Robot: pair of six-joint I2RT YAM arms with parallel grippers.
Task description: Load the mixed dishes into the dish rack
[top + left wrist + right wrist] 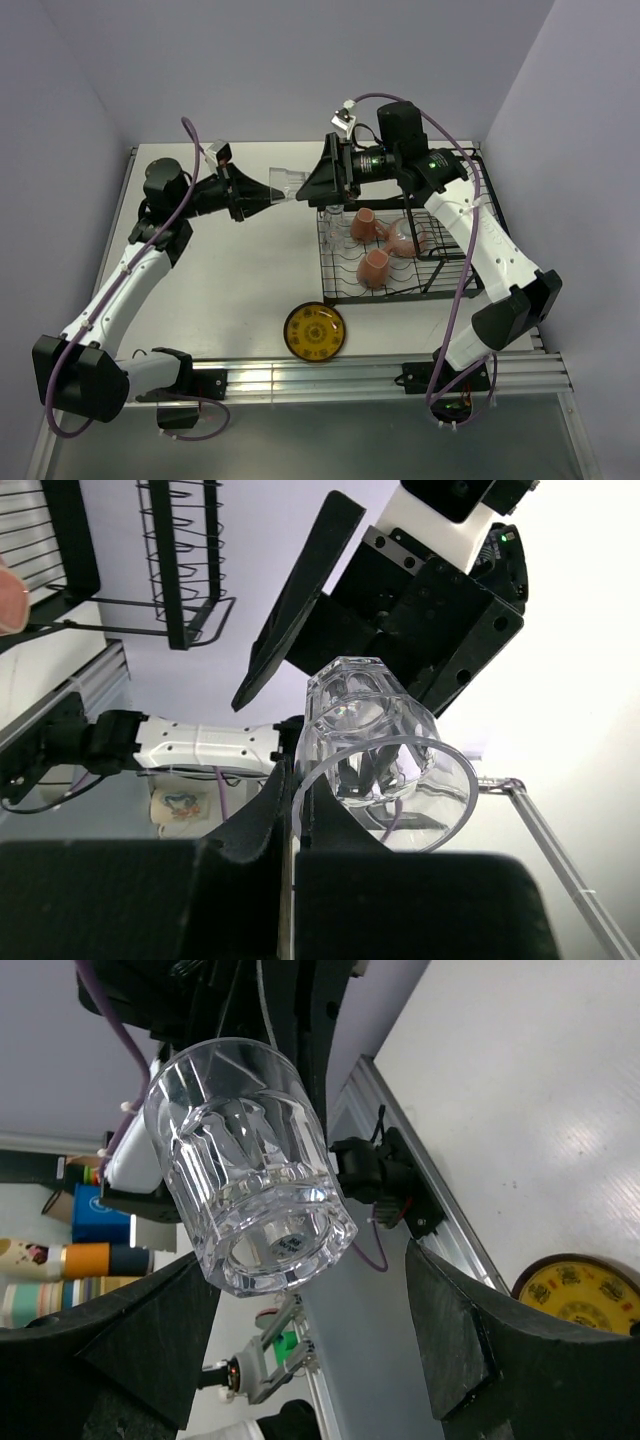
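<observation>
Glass (288, 183) held in mid-air, left of the rack (330, 265), its rim pinched by the left gripper (270, 196). Its long axis points base-first at the right gripper (312, 185), whose fingers stand apart around it.

Two salmon-pink mugs (363, 222) (375, 267) are showing, along with one pink bowl (408, 238), one black dish rack (400, 275), one yellow plate (314, 331), and two clear glasses.
</observation>
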